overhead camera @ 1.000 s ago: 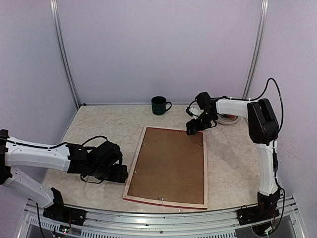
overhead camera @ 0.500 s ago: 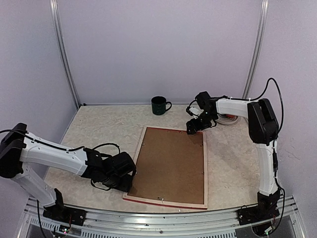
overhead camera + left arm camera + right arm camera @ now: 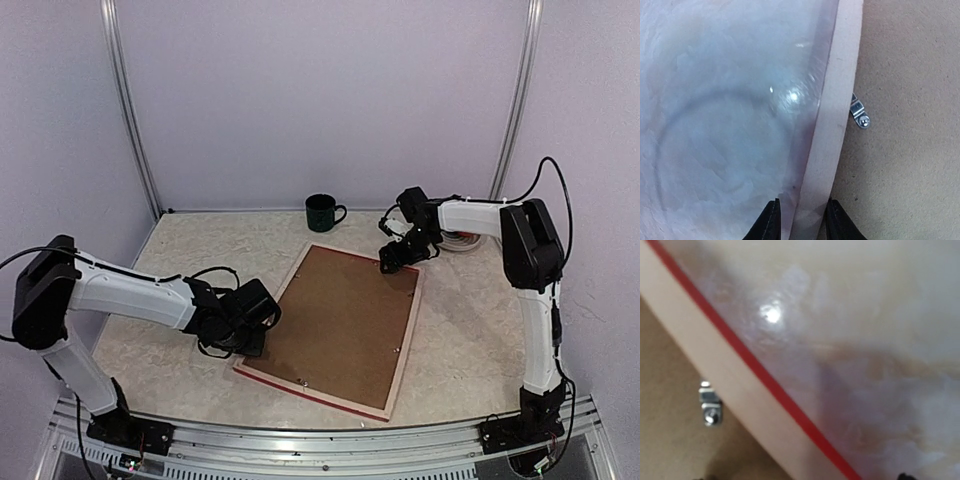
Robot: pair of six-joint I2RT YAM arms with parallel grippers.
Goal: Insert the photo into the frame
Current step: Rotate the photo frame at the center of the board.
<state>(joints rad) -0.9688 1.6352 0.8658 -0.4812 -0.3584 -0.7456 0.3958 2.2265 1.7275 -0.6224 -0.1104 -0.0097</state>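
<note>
While the frame point(image 3: 402, 340) lies face down on the table point(image 3: 190, 250), turned askew to the table's edges, its pale wood back and the brown backing board point(image 3: 335, 325) face up, and a thin red line marks its outer edge. The left gripper point(image 3: 801, 222) reaches the frame's left rail close to the near-left corner. In the left wrist view one fingertip sits over the table and the other over the board, both tight beside the rail; it cannot be told whether they pinch it. A small metal clip point(image 3: 860, 114) projects from the rail onto the board. The right gripper point(image 3: 392, 262) hovers at the far-right corner, jaws spread wide, with one dark fingertip point(image 3: 903, 476) over bare table beyond the red edge. A dark mug point(image 3: 321, 212) stands apart, beyond the frame's far side.
</note>
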